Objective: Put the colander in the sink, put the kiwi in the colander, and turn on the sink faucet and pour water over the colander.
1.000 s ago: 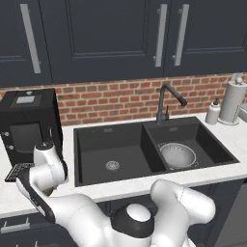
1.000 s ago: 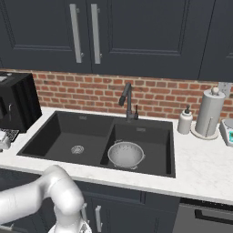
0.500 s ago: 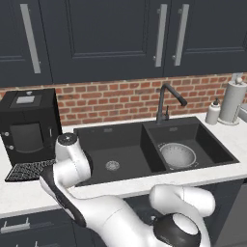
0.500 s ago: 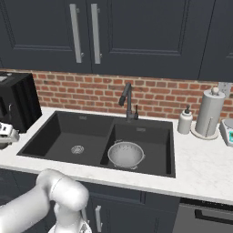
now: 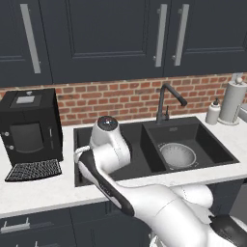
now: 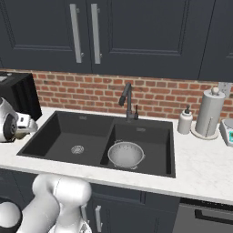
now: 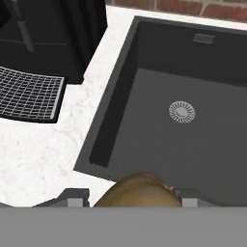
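Hand view: the coffee machine (image 7: 53, 29) and its wire drip grid (image 7: 29, 94) lie at the left on the white bench (image 7: 43, 159). To their right is the left basin of the black sink (image 7: 116, 103), with a round steel drain (image 7: 182, 111) in its floor. At the bottom edge the tool (image 7: 131, 198) is clenched on the brown kiwi (image 7: 137, 193), one finger tip on each side of the fruit, over the near left corner of that basin.

Left base view: the coffee machine (image 5: 30, 125) stands at the left. The arm bends over the left basin. The colander (image 5: 178, 155) sits upright in the right basin, below the dark faucet (image 5: 168, 101), whose spout angles out above it. A soap bottle (image 5: 212, 112) and a paper towel roll (image 5: 232, 102) stand on the bench at the far right.

Right base view: the colander (image 6: 125, 154) holds no fruit.
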